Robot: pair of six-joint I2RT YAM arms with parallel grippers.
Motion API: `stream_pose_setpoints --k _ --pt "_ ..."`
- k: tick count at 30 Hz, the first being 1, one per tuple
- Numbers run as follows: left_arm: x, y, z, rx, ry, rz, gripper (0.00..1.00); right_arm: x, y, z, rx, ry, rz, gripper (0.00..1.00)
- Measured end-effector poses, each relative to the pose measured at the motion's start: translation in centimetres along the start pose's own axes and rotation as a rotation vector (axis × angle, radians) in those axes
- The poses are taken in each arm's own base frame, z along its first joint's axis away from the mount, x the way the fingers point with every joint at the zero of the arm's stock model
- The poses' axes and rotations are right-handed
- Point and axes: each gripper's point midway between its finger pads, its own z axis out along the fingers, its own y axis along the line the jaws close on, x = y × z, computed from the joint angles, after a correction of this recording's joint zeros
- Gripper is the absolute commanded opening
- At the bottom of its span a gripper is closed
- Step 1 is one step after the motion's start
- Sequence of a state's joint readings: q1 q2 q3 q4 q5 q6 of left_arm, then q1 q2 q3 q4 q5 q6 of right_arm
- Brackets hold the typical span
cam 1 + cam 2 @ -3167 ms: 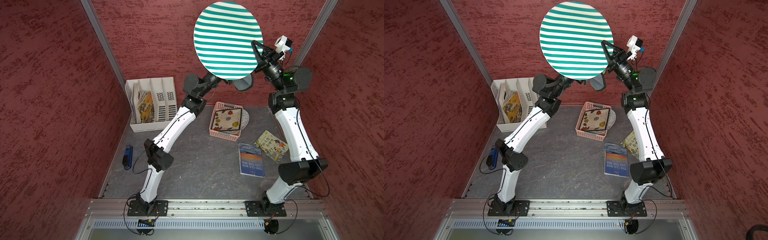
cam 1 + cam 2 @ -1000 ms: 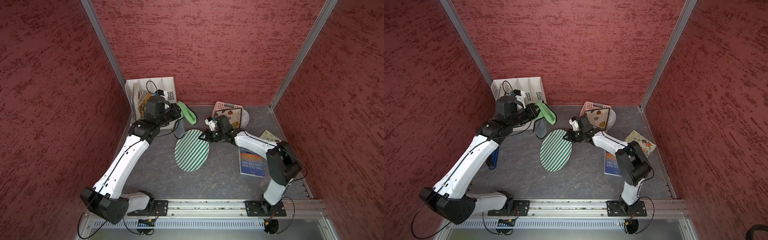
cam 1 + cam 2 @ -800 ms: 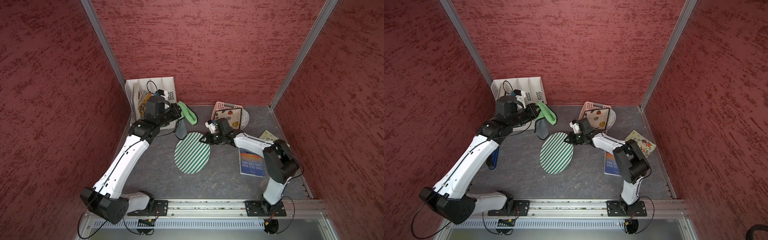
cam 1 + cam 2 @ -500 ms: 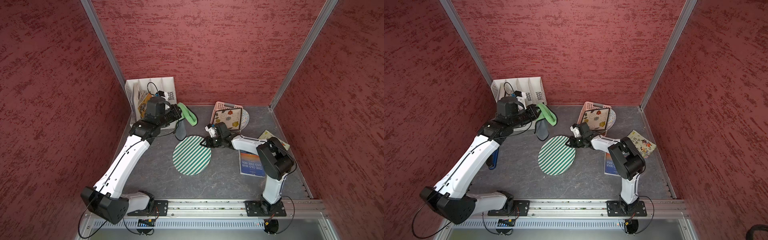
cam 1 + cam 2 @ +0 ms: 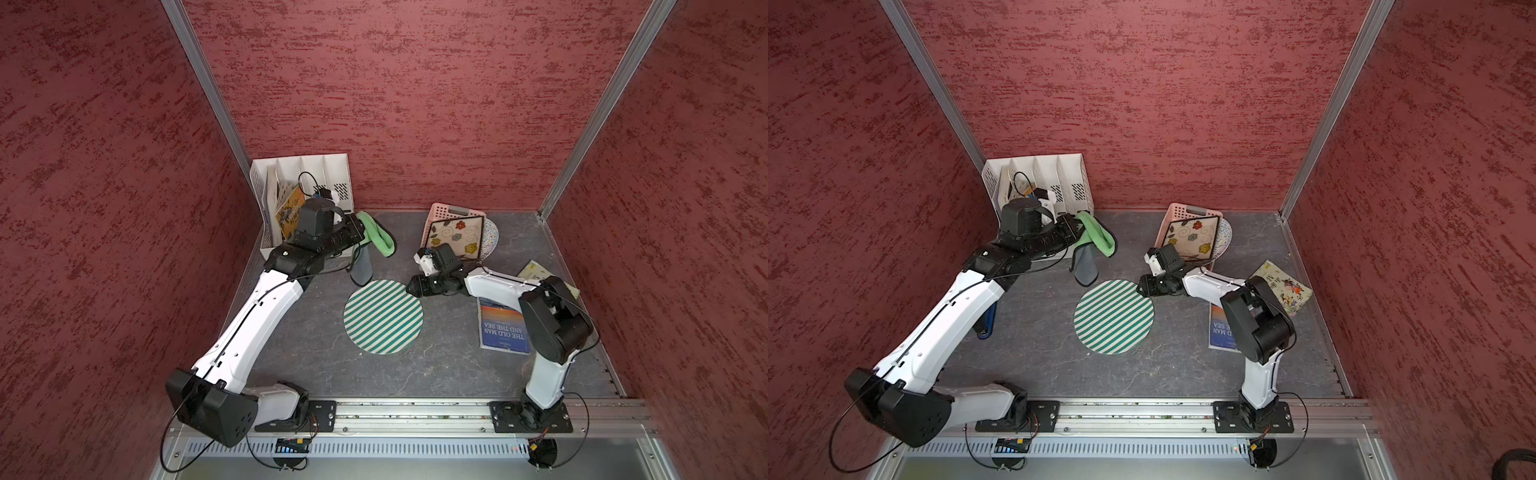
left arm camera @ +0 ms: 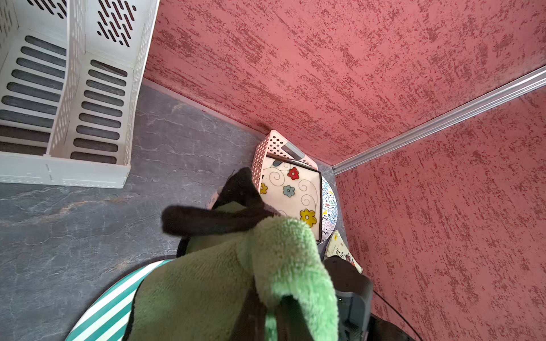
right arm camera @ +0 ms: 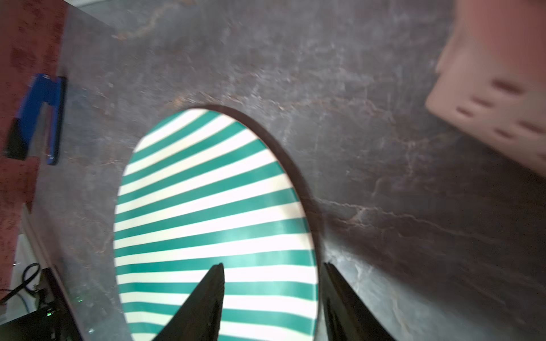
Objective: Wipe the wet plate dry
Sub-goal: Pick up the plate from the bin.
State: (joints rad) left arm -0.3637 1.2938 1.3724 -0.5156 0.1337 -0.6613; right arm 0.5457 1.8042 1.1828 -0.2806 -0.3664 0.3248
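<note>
The plate (image 5: 383, 316) (image 5: 1114, 316), round with green and white stripes, lies flat on the grey table in both top views. My right gripper (image 5: 413, 286) (image 7: 273, 265) is low at the plate's far right rim and open. One finger is over the plate (image 7: 206, 206) and the other over the table, neither touching the rim. My left gripper (image 5: 359, 232) is shut on a green cloth (image 5: 376, 235) (image 6: 236, 280) above the table, behind and left of the plate. The cloth's grey part (image 5: 1086, 266) hangs down, and the cloth hides the left fingertips.
A white file rack (image 5: 303, 178) stands in the back left corner. At the back right, a pink basket (image 5: 451, 212) holds a flowered square plate (image 5: 455, 241). A blue book (image 5: 503, 328) lies under the right arm, a blue tool (image 5: 986, 322) under the left arm.
The plate went from held high in the air to flat on the table. My right gripper came down with it, opened and let go of the rim. The left arm moved down and to the left.
</note>
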Motion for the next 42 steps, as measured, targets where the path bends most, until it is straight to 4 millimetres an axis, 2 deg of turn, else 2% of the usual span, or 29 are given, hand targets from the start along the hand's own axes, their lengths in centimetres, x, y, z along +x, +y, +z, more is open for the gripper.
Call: stream_pose_setpoints --k 3,5,6,8,10,13,15,18,22,32,35,38,42 --pt "0.1 0.0 0.2 0.001 0.005 -0.001 0.0 -4.7 1.7 -4.2 -0.006 -0.123 -0.005 0.55" --pt "0.2 0.0 0.5 0.003 0.011 -0.004 0.0 -8.7 1.4 -7.3 0.016 -0.23 0.027 0.55" --pt "0.3 0.0 0.6 0.006 0.016 -0.004 0.0 -10.9 0.5 -8.9 0.04 -0.287 0.053 0.55" --pt "0.5 -0.1 1.0 0.009 0.026 -0.004 0.0 -14.2 -2.5 -11.6 0.109 -0.376 0.119 0.55" --pt "0.8 -0.1 1.3 0.012 0.037 -0.003 0.0 -16.4 -6.0 -13.2 0.184 -0.424 0.183 0.55" --pt "1.3 -0.1 1.7 0.015 0.056 -0.003 0.0 -18.2 -11.8 -14.0 0.295 -0.434 0.282 0.58" --pt "1.6 -0.3 1.9 0.021 0.068 -0.002 0.0 -18.4 -15.2 -13.4 0.358 -0.403 0.335 0.61" --pt "1.7 -0.4 1.9 0.025 0.074 -0.002 0.0 -17.3 -19.1 -11.9 0.436 -0.328 0.401 0.65" --pt "1.7 -0.5 1.9 0.028 0.074 -0.001 0.0 -15.1 -22.1 -10.5 0.503 -0.231 0.451 0.72" --pt "2.1 -1.1 1.6 0.042 0.079 -0.004 0.0 -14.7 -22.3 -10.2 0.49 -0.2 0.455 0.72" --pt "2.1 -1.1 1.6 0.042 0.079 -0.004 0.0 -14.1 -21.7 -10.4 0.463 -0.21 0.452 0.74" --pt "2.1 -1.1 1.6 0.043 0.079 -0.004 0.0 -13.9 -21.2 -12.3 0.467 -0.232 0.453 0.74" --pt "2.2 -1.2 1.6 0.045 0.081 -0.003 0.0 -15.1 -21.6 -16.4 0.488 -0.316 0.465 0.74"
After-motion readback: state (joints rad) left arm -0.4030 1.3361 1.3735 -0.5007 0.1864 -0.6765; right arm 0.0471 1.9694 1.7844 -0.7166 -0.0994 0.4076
